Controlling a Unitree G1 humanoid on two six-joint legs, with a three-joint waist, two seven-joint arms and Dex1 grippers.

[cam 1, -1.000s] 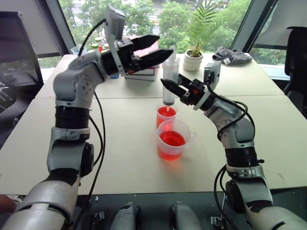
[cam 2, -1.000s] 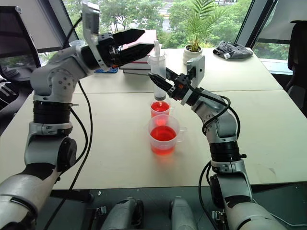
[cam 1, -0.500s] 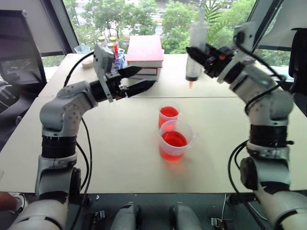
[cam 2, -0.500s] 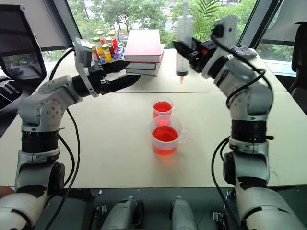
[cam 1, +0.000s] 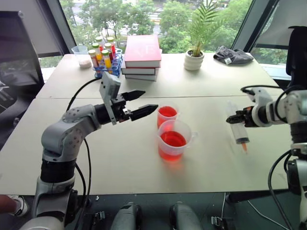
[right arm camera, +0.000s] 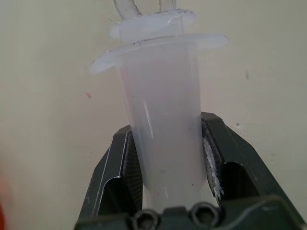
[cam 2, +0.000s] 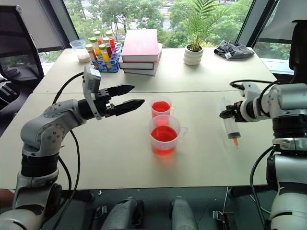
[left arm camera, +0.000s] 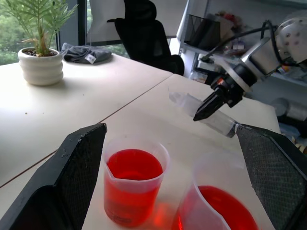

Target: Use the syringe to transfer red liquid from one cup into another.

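The larger lipped beaker [cam 1: 173, 140] and the smaller cup [cam 1: 167, 115] behind it stand mid-table, touching or nearly so, both holding red liquid [cam 1: 172, 139]. My right gripper [cam 1: 231, 120] is far to their right, low over the table, shut on the barrel of the clear syringe [cam 1: 236, 128]. The syringe tilts with its orange tip [cam 1: 244, 145] down near the tabletop, and its barrel [right arm camera: 163, 129] looks clear between the pads. My left gripper [cam 1: 147, 101] is open and level, just left of the smaller cup [left arm camera: 134, 184], holding nothing.
At the back of the table stand a stack of books [cam 1: 143, 55], a rack of coloured tubes [cam 1: 103, 57], a clear cup with white powder [cam 1: 84, 55], a potted plant [cam 1: 194, 57] and a grey cloth [cam 1: 232, 55]. A black chair [left arm camera: 144, 28] is beyond the table.
My right arm carried the syringe from over the smaller cup up, then far right and down near the table. My left gripper came down beside the smaller cup, still open.
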